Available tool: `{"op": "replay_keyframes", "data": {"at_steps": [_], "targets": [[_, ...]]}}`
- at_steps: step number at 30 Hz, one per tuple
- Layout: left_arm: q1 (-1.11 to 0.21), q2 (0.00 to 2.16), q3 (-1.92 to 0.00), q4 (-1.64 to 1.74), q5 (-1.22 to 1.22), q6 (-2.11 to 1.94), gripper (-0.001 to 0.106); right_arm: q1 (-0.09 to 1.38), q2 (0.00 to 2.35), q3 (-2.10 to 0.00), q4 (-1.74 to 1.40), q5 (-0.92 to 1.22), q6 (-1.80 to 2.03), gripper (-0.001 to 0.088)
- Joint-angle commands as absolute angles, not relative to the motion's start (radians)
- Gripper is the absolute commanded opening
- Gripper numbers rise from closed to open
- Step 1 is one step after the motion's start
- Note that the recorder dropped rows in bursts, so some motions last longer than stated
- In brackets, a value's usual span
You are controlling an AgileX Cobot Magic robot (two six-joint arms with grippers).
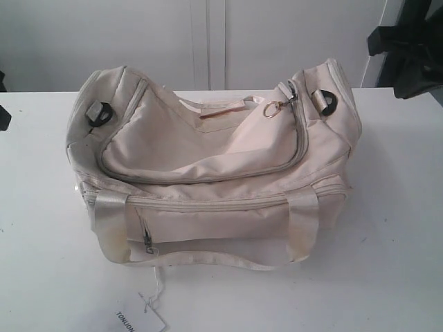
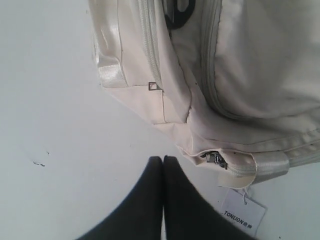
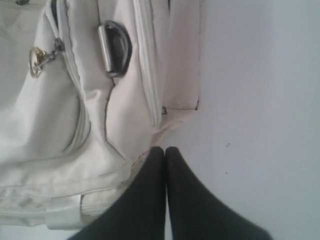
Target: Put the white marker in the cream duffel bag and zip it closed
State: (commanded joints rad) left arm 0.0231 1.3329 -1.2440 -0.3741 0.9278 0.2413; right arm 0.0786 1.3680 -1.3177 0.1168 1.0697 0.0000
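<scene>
The right claw [image 3: 165, 150] is squeezed shut with nothing in it, just beside one end of the cream duffel bag [image 1: 208, 166]. The left claw [image 2: 163, 159] is shut and empty too, just beside the bag's other end. The white marker shows nowhere. It may be inside the bag, but I cannot tell. The bag's top zip looks closed, with the gold ring [image 1: 272, 108] at the right claw's end. A small gap there could let the marker slip out. A claw moving close could catch the soft cloth and drag the bag.

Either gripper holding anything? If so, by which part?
Nothing held. The left gripper and right gripper are both shut on nothing, beside the cream duffel bag.
</scene>
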Motion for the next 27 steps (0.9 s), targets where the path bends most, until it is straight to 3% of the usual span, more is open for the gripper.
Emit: {"op": "replay_keyframes", "data": {"at_steps": [17, 27], "targets": [[0.023, 1.333, -1.244, -0.372, 0.823, 0.241, 0.000, 0.079, 1.168, -1.103, 0.107, 1.088, 0.000, 0.0000], [0.023, 1.333, -1.244, -0.372, 0.823, 0.241, 0.000, 0.079, 1.168, -1.103, 0.107, 1.090, 0.000, 0.0000]]}}
